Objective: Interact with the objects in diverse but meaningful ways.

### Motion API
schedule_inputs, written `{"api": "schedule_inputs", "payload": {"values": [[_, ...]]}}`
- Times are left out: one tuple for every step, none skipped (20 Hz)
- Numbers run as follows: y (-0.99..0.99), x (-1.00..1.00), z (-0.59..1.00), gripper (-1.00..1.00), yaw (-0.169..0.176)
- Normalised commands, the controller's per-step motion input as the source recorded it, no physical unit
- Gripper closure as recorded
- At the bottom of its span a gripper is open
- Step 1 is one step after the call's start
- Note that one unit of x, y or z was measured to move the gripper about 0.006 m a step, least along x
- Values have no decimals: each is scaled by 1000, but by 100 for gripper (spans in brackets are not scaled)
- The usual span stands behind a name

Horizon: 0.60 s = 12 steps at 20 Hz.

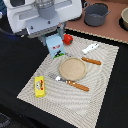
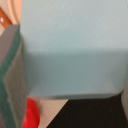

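Observation:
The pale blue carton (image 1: 55, 46), with green-red print, hangs in my gripper above the far edge of the mat. Its blue face (image 2: 75, 50) fills the wrist view. My gripper (image 2: 67, 75) straddles it and is shut on it; one grey finger (image 2: 10, 75) presses its side, while the other is barely visible at the frame's edge. The red pepper (image 1: 67, 38) lies just beside the carton, seen also as the pepper (image 2: 31, 112) in the wrist view. The white elongated piece (image 1: 91, 48) lies toward the exterior view's right. The yellow box (image 1: 40, 86) rests near the front left.
A tan plate (image 1: 73, 68) sits mid-mat, with a wooden-handled knife (image 1: 91, 61) behind it and a fork (image 1: 70, 82) in front. A grey pot (image 1: 96, 14) stands on the wooden surface at the back right. The woven mat (image 1: 100, 95) lies on black cloth.

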Motion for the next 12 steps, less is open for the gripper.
{"api": "schedule_inputs", "payload": {"values": [[-209,897,820,100,-56],[-243,883,783,100,-57],[-257,877,737,100,-56],[-289,863,677,100,-56],[-306,849,629,100,-59],[-357,826,491,100,-61],[-363,823,417,100,-59],[-400,800,306,100,-66],[-440,774,203,100,-77],[-469,777,117,100,-83],[-486,780,86,100,-87],[-491,786,69,100,-87]]}}
